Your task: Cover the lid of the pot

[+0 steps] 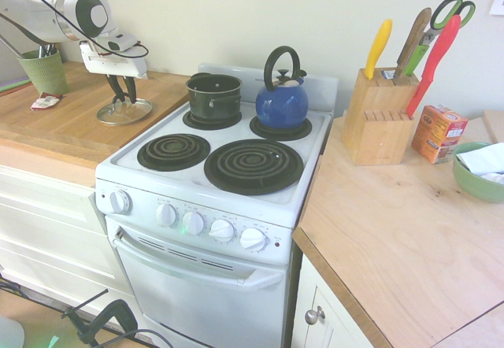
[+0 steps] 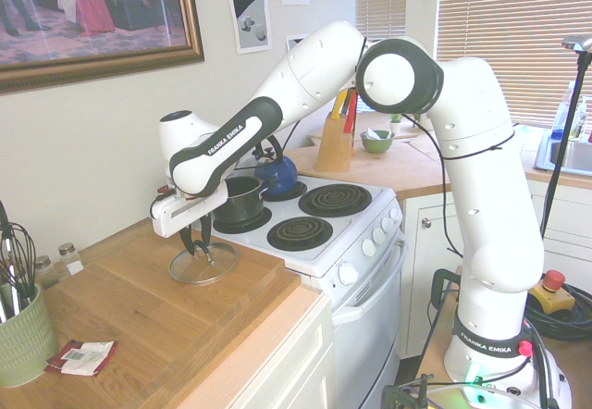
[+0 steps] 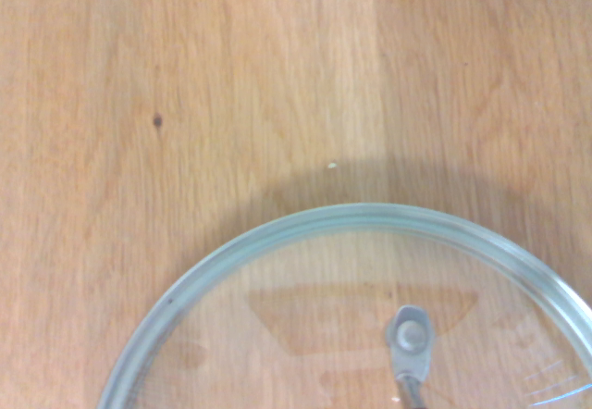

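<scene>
The lid [image 1: 124, 112] is lying flat on the wooden counter [image 1: 75, 124] left of the stove [image 1: 220, 159], with the gripper [image 1: 122, 90] pointing down over its black handle; whether the fingers are gripping the handle cannot be told. A shallow pinch is risking the glass slipping and tilting during lifting, or clipping the pot [image 1: 213, 96] rim or the nearby blue kettle [image 1: 281, 100].

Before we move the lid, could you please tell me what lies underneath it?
The lid lies flat on the wooden counter; through the clear glass only wood grain shows beneath. Nothing else is visible there, though the part under the tool and handle is hidden.
</scene>
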Controlling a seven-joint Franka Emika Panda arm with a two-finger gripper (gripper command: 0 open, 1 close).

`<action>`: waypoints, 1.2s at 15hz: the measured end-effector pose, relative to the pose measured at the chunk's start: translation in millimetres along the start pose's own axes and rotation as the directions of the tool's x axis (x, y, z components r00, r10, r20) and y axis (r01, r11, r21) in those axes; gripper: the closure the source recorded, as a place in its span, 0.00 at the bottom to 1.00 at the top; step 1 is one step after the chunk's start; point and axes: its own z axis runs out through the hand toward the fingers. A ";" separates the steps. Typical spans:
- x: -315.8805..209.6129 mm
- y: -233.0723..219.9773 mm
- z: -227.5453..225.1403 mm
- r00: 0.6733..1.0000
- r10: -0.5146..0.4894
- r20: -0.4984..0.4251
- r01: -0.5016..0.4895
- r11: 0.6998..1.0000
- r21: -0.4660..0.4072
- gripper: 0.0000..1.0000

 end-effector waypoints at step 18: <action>49.2 23.8 -132.5 0.984 0.173 -0.053 -0.169 0.983 0.067 1.00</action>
